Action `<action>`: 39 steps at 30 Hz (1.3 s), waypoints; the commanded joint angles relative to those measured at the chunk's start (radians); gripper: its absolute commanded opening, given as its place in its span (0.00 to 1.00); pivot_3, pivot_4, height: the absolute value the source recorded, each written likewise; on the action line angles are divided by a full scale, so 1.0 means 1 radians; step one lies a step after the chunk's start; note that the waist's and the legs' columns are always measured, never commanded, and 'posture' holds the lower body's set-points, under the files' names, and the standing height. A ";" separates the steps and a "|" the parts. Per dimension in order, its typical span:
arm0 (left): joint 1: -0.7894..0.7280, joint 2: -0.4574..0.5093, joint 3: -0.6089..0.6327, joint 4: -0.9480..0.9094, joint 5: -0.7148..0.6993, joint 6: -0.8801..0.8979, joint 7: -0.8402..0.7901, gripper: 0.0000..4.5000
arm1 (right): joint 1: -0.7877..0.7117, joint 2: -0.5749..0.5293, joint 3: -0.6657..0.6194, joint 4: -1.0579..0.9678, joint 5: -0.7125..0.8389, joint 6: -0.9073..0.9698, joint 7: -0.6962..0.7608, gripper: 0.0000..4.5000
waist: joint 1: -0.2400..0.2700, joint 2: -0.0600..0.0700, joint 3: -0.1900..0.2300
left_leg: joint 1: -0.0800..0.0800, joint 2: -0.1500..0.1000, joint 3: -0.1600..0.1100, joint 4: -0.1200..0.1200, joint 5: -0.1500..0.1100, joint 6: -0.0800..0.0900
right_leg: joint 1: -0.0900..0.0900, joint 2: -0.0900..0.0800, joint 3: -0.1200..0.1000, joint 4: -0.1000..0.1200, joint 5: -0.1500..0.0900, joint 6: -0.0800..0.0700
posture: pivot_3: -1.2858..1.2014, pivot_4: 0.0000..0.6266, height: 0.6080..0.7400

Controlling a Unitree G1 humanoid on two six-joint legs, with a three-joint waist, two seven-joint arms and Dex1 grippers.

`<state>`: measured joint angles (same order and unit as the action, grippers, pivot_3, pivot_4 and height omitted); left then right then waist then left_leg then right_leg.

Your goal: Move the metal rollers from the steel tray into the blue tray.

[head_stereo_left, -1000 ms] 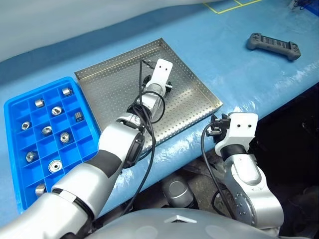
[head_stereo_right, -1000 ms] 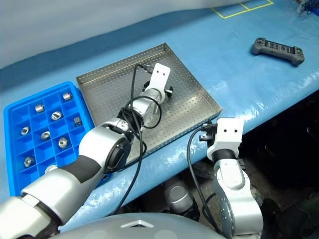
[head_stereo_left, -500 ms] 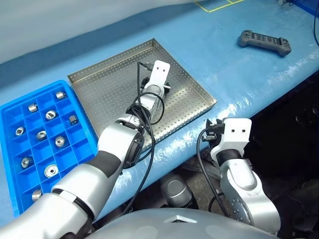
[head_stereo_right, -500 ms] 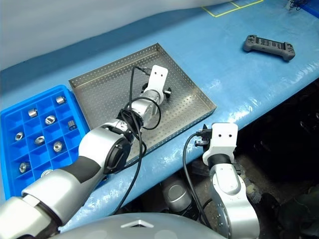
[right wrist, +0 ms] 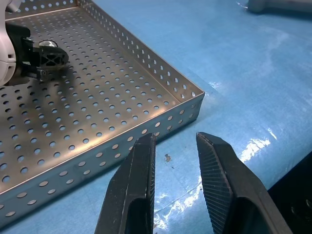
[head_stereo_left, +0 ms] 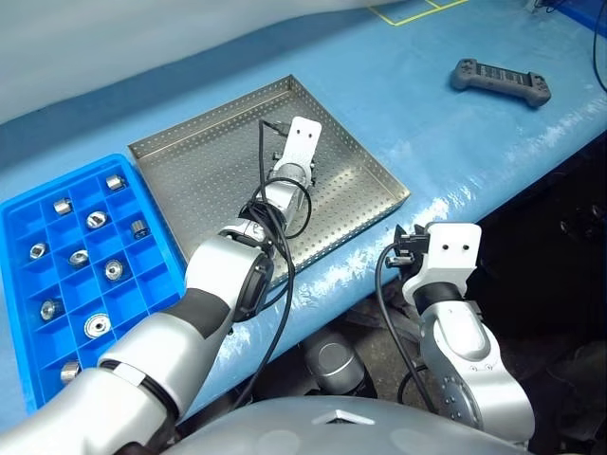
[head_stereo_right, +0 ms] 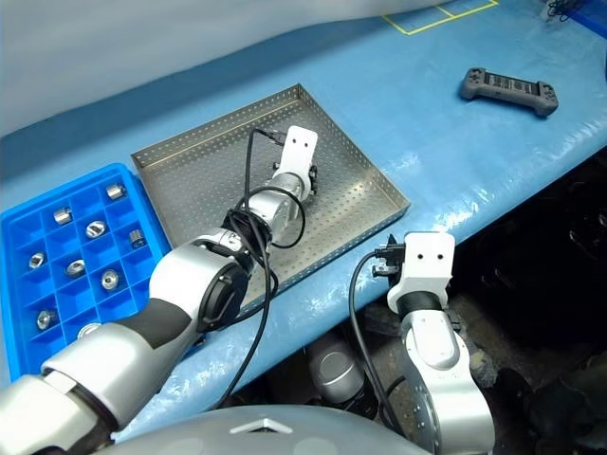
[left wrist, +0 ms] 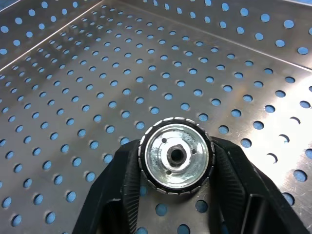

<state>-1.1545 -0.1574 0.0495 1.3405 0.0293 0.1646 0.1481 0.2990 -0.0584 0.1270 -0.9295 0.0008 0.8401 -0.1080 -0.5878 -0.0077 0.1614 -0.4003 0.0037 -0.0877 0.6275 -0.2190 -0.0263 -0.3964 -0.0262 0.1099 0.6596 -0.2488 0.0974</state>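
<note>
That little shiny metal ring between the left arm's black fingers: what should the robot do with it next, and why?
Probably lift it straight up. The left gripper is closed on the silver metal roller, which sits low over the perforated steel tray. It must clear the rim before swinging to the blue compartment tray.

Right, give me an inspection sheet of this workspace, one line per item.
Surface: blue covered table, glossy near its front edge.
Job's things: steel tray holds one metal roller; blue tray has rollers in several compartments.
Clutter: grey handheld controller on the table.
Grippers: left gripper shut on the metal roller in the steel tray; right gripper open, empty, off the tray's corner.
Cables: black cable looped along the left arm.
Surroundings: yellow lines on the far side of the table top.
</note>
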 commanded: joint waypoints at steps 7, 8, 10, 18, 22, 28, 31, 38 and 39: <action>0.021 -0.124 0.011 -0.005 -0.008 -0.025 -0.031 0.51 | -0.031 -0.006 -0.017 -0.004 -0.012 -0.030 0.012 0.32 | 0.001 -0.001 0.000 | 0.000 0.000 0.000 0.000 0.000 0.000 | 0.000 0.000 0.000 0.000 0.000 0.000 | 0.29 0.24 1.00; 0.020 -0.122 0.008 -0.004 -0.006 -0.020 -0.040 0.51 | -0.041 -0.007 -0.016 0.002 -0.013 -0.032 0.013 0.32 | 0.001 -0.001 0.000 | 0.000 0.000 0.000 0.000 0.000 0.000 | 0.000 0.000 0.000 0.000 0.000 0.000 | 0.29 0.24 1.00; 0.022 -0.120 0.004 -0.001 -0.002 -0.013 -0.064 0.48 | -0.062 -0.008 -0.013 0.011 -0.016 -0.033 0.017 0.32 | 0.001 -0.001 0.000 | 0.000 0.000 0.000 0.000 0.000 0.000 | 0.000 0.000 0.000 0.000 0.000 0.000 | 0.29 0.24 1.00; 0.027 -0.118 -0.006 -0.001 0.010 -0.004 -0.064 0.38 | -0.078 -0.012 -0.013 0.019 -0.023 -0.036 0.027 0.32 | 0.002 -0.001 0.000 | 0.001 0.000 0.000 0.000 0.000 0.000 | 0.001 0.000 0.000 0.000 0.000 0.000 | 0.29 0.24 1.00; 0.011 -0.106 0.000 -0.007 0.003 -0.015 -0.075 0.38 | -0.098 -0.020 -0.016 0.041 -0.023 -0.048 0.037 0.32 | 0.003 -0.002 0.000 | 0.001 0.000 0.000 0.000 0.000 0.000 | 0.001 0.000 0.000 0.000 0.000 0.000 | 0.30 0.24 1.00; -0.061 -0.074 0.025 -0.036 -0.031 -0.028 -0.161 0.38 | -0.146 -0.029 -0.021 0.100 -0.011 -0.078 0.068 0.32 | 0.017 -0.003 0.001 | 0.002 0.000 0.001 -0.001 0.000 0.000 | 0.002 0.000 0.000 0.000 0.000 0.000 | 0.32 0.24 1.00; -0.089 -0.050 0.030 -0.055 -0.039 -0.024 -0.221 0.38 | -0.165 -0.031 -0.027 0.125 -0.007 -0.091 0.082 0.32 | 0.031 -0.004 0.002 | 0.002 0.000 0.001 -0.001 0.000 0.000 | 0.002 0.000 0.001 0.000 0.000 0.000 | 0.33 0.24 1.00; -0.053 0.150 -0.044 -0.282 -0.028 0.029 -0.571 0.38 | -0.214 -0.059 -0.055 0.181 0.001 -0.114 0.125 0.32 | 0.065 -0.005 0.003 | 0.003 0.000 0.002 -0.003 0.000 0.000 | 0.001 0.000 0.003 0.000 0.000 0.000 | 0.36 0.24 1.00; -0.018 0.194 -0.065 -0.360 -0.026 0.056 -0.636 0.38 | -0.219 -0.065 -0.056 0.189 0.003 -0.116 0.134 0.32 | 0.067 -0.005 0.002 | 0.003 0.000 0.003 -0.004 0.000 0.000 | 0.001 0.000 0.004 0.000 0.000 0.000 | 0.36 0.24 1.00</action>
<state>-1.1975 -0.0170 0.0015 1.0991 -0.0013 0.1934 -0.3973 0.0943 -0.1154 0.0889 -0.7303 -0.0029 0.7491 0.0128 -0.5207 -0.0124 0.1639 -0.3961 0.0046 -0.0839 0.6216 -0.2190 -0.0263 -0.3953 -0.0253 0.1157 0.6604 -0.2487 0.0975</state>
